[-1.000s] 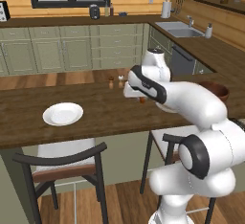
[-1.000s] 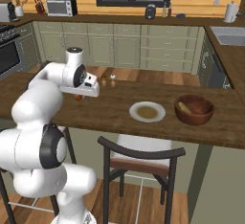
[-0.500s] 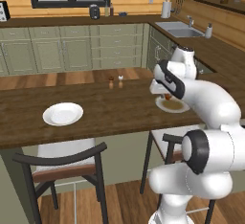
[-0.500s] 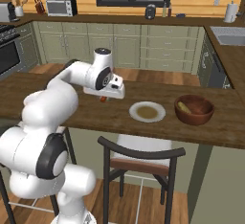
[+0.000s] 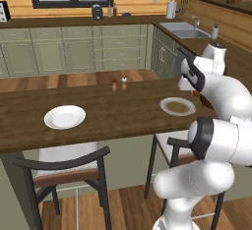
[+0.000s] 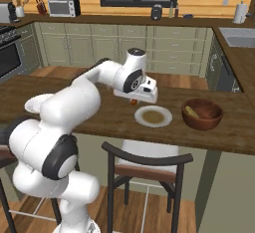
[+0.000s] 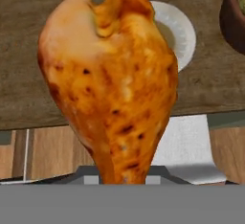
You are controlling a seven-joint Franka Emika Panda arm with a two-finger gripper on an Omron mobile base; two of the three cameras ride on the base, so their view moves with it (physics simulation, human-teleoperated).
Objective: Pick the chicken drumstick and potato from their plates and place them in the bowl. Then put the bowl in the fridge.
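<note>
The drumstick (image 7: 112, 84) is clamped in the claw (image 6: 133, 100), raised above the tabletop (image 6: 104, 115) for carrying. The bowl (image 6: 201, 114), beyond the olive plate (image 6: 153, 116), is judged its destination.

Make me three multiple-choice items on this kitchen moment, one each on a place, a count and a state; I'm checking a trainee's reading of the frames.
1. Where does the potato lie?
A. on the white plate
B. in the bowl
C. on the floor

2. How many plates stand on the counter?
A. one
B. two
C. four

3. What is the gripper doing?
A. standing open and empty
B. gripping the bowl's rim
C. shut on the chicken drumstick

Answers:
1 B, a yellowish lump sits inside the bowl.
2 B, the white plate and the olive-centred plate.
3 C, the chicken drumstick rises from the gripper in the hand view.
</note>
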